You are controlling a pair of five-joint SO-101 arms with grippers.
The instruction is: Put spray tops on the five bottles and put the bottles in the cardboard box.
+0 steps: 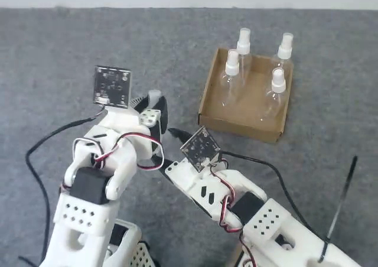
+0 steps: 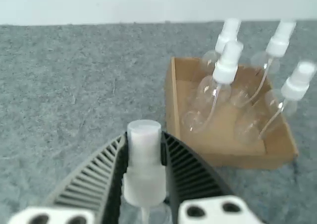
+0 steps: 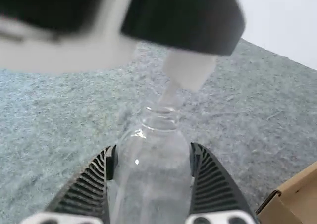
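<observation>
From above, the cardboard box (image 1: 242, 127) held four capped bottles (image 1: 232, 66) on the grey carpet (image 1: 59, 54); both arms met just beside it. From the left wrist, the left gripper (image 2: 144, 137) was clamped on a spray top (image 2: 144, 167). From the right wrist, the right gripper (image 3: 152, 152) squeezed the fifth bottle (image 3: 151, 184) upright, with the top's tube at its neck.

Bottle (image 3: 151, 174) clear glossy plastic, top (image 2: 144, 152) white matt plastic. Box (image 1: 242, 127) plain matt cardboard. Carpet (image 1: 59, 54) grey, rough, fuzzy.

White arms (image 1: 82, 217), black servos (image 1: 91, 184), red cables (image 1: 222, 208), ribbed black gripper fingers (image 2: 190, 169)
</observation>
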